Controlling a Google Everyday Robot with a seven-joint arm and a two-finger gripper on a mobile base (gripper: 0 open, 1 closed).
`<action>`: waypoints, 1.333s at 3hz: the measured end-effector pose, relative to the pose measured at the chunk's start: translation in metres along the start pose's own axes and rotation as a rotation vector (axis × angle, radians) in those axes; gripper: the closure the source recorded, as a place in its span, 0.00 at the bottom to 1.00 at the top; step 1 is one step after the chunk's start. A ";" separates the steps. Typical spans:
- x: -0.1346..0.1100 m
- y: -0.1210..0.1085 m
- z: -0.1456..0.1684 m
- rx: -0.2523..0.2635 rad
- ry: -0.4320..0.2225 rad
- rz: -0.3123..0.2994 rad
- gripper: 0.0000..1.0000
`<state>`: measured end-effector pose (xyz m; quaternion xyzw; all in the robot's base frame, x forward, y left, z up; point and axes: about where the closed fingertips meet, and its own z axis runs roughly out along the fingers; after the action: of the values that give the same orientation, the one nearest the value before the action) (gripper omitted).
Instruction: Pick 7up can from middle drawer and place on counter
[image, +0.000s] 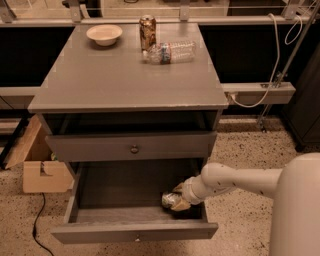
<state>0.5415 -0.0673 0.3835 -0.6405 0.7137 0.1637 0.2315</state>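
Note:
The middle drawer (115, 192) is pulled open at the bottom of the grey cabinet. The 7up can (169, 199), small and silvery, sits at the drawer's front right. My gripper (178, 197) reaches into the drawer from the right on a white arm (235, 181), with its tan fingers (181, 205) closed around the can, just above the drawer floor. The counter (120, 75) is the cabinet's flat grey top, above.
On the counter's far side stand a white bowl (104, 34), a taller brown-gold can (147, 30) and a clear plastic bottle (170, 51) lying on its side. A partly open drawer with a bronze knob (134, 149) overhangs the open drawer. A cardboard box (41, 172) sits on the floor at left.

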 end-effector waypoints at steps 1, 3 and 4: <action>-0.011 0.002 -0.026 -0.003 -0.093 -0.027 1.00; -0.023 0.020 -0.134 -0.011 -0.291 -0.143 1.00; -0.023 0.020 -0.134 -0.011 -0.291 -0.143 1.00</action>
<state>0.5069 -0.1162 0.5075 -0.6603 0.6244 0.2418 0.3401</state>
